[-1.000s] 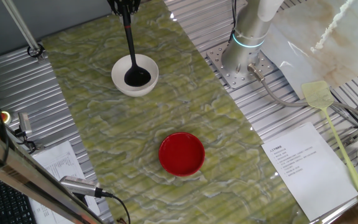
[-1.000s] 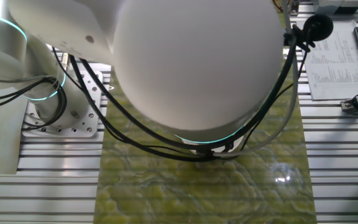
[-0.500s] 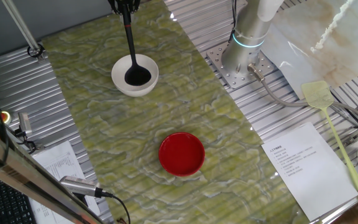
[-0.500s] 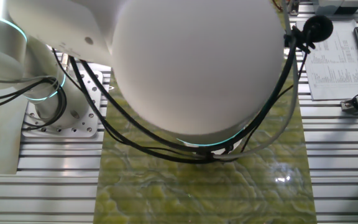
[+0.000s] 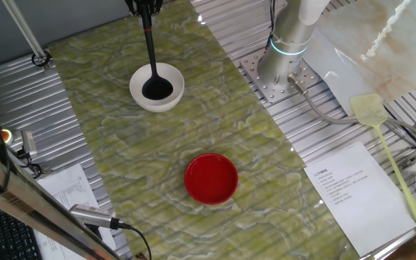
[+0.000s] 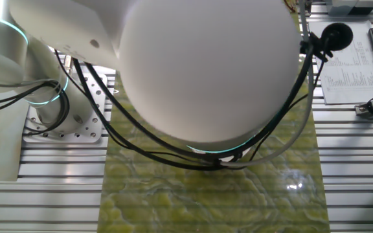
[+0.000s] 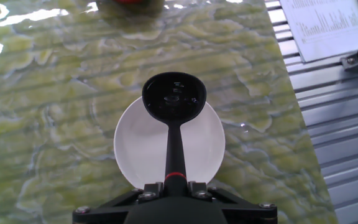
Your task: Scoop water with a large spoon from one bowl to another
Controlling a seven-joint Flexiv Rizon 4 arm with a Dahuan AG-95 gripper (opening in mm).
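Observation:
The white bowl (image 5: 167, 100) stands towards the back of the green mat, and the red bowl (image 5: 211, 178) stands nearer the front. My gripper (image 5: 144, 6) is shut on the top of the large spoon's handle (image 5: 150, 43), with the black scoop (image 5: 157, 89) hanging in or just over the white bowl. In the hand view the gripper (image 7: 174, 185) clamps the handle (image 7: 174, 149). There the scoop (image 7: 174, 98) overlaps the white bowl's (image 7: 135, 149) far rim, and faint glints in it suggest water. The red bowl (image 7: 129, 2) just shows at the top edge.
The arm's base (image 5: 284, 65) is bolted beside the mat (image 5: 215, 108). A yellow fly swatter (image 5: 381, 123) and a printed sheet (image 5: 352, 191) lie to the right. A microphone and cables (image 5: 92, 215) sit at the front left. The arm's white body (image 6: 199, 65) blocks most of the other fixed view.
The scoop has shifted very slightly left over the white bowl. In the other fixed view the arm's black cable clip has edged right and down. Both bowls stay put.

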